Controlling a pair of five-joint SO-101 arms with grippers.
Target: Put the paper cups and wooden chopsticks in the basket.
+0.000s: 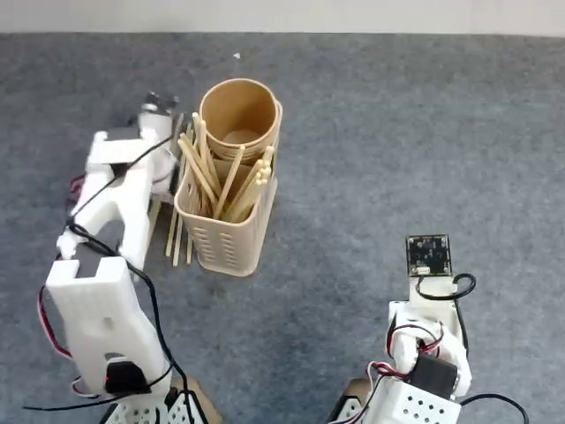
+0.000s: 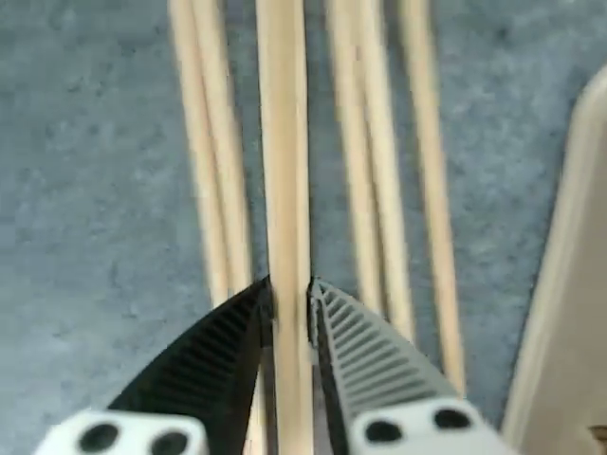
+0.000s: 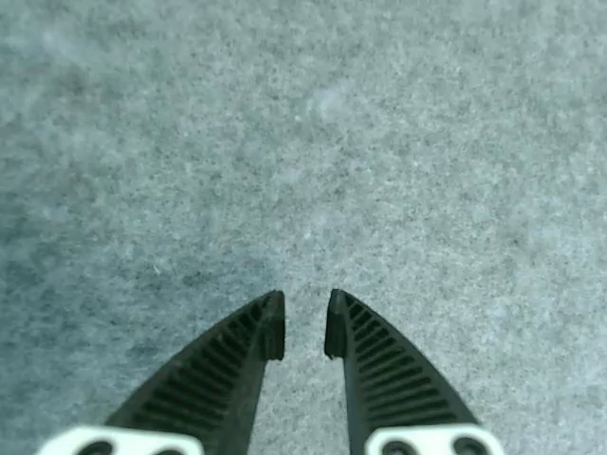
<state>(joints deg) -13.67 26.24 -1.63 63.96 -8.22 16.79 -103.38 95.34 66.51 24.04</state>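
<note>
Step in hand: picking up two loose chopsticks from the grey carpet (image 1: 397, 132) for transfer into the basket (image 1: 231, 243).
Left gripper (image 2: 289, 294): low over the carpet on the basket's left side; jaws pinched on two wooden chopsticks (image 2: 283, 142), gripped well away from their far tips.
Right gripper (image 3: 303, 318): above bare carpet, well apart from the basket; jaws slightly parted, nothing between them.
Basket: upright, left of the carpet's middle; holds stacked paper cups (image 1: 238, 110) and a bundle of chopsticks leaning across its opening.
Remaining chopsticks (image 1: 177, 238): flat on the carpet, parallel, just beside the basket's left wall.
Procedure: lift straight up until the neighbouring sticks are cleared, then tilt the held sticks tip-down.
Entry point: aim for the gap beside the cups.
Caution: an off-centre grip may let the sticks swing; the rim may catch them.
</note>
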